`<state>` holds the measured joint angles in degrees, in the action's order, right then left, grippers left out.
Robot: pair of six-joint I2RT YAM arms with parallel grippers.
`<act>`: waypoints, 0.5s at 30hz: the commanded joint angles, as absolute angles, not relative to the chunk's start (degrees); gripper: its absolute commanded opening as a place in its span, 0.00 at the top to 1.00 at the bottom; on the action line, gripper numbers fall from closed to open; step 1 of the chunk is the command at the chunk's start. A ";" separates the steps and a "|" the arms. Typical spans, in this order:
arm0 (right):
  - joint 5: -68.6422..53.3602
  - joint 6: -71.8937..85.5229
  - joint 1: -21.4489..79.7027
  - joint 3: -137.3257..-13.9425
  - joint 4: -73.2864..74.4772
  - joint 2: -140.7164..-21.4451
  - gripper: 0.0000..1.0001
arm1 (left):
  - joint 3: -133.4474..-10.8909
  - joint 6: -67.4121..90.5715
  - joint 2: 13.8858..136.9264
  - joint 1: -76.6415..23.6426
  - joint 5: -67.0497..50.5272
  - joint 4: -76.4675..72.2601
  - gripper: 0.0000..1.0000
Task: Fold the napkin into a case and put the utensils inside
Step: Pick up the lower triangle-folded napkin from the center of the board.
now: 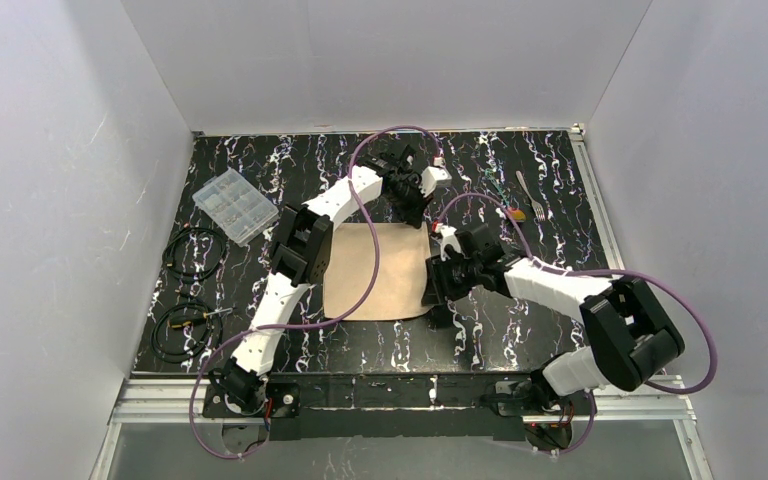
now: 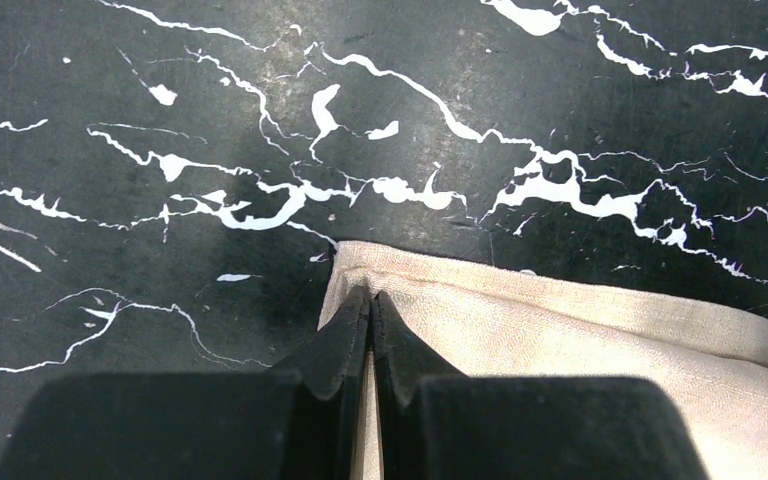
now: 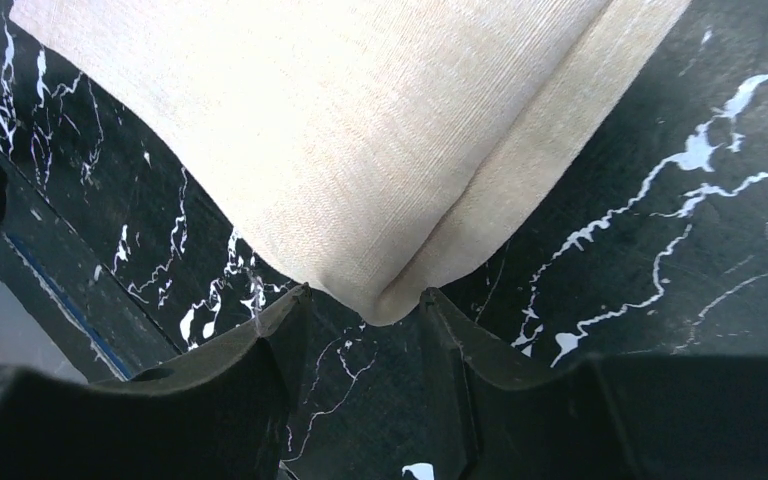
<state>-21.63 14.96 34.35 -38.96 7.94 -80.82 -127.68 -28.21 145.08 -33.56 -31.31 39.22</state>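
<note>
napkin (image 1: 400,275) far corner clenched in left claw (image 2: 371,296), near corner between tips of released right claw (image 3: 362,296).

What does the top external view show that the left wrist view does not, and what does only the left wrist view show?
Only the top external view shows the fork, the spoon, the clear box and the right pincer at the right edge of the napkin. Only the left wrist view shows that the left pincer is closed on the napkin's corner. Both show the tan napkin and the black marbled table.
</note>
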 commanded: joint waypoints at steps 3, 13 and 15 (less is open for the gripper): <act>-20.65 13.13 37.63 -38.96 5.03 -81.76 0.48 | -128.94 -27.86 145.46 -32.22 -29.45 40.90 1.00; -16.08 13.68 38.21 -38.83 6.36 -82.15 0.61 | -128.48 -28.05 144.97 -31.90 -30.69 40.90 1.00; -16.17 13.73 37.97 -39.31 6.53 -82.93 0.68 | -127.90 -28.48 144.46 -31.93 -31.56 40.91 1.00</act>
